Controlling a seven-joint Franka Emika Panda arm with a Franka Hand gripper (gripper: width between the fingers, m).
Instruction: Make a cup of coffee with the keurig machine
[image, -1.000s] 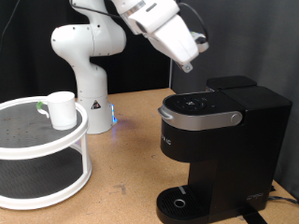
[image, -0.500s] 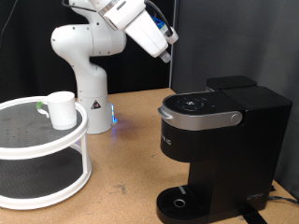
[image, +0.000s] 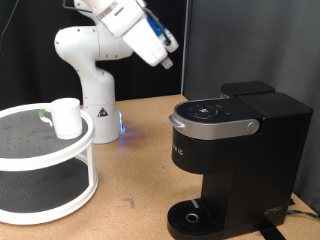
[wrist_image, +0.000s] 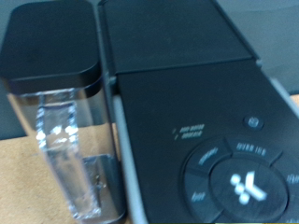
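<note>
Exterior view: jaws hang high above the table, up and left of the keurig machine; their spread cannot be told. Lid is closed. Cup stands on the white stand at left, well apart. Wrist view shows the machine's button panel.

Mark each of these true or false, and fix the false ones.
1. The cup stands on the top tier of the white stand. True.
2. The hand holds the cup. False: it is raised in the air above and between the stand and the coffee machine, holding nothing visible.
3. The coffee machine's lid is closed. True.
4. The cup sits on the machine's drip tray. False: no cup is there.
5. The wrist view shows the machine's button panel. True.
</note>
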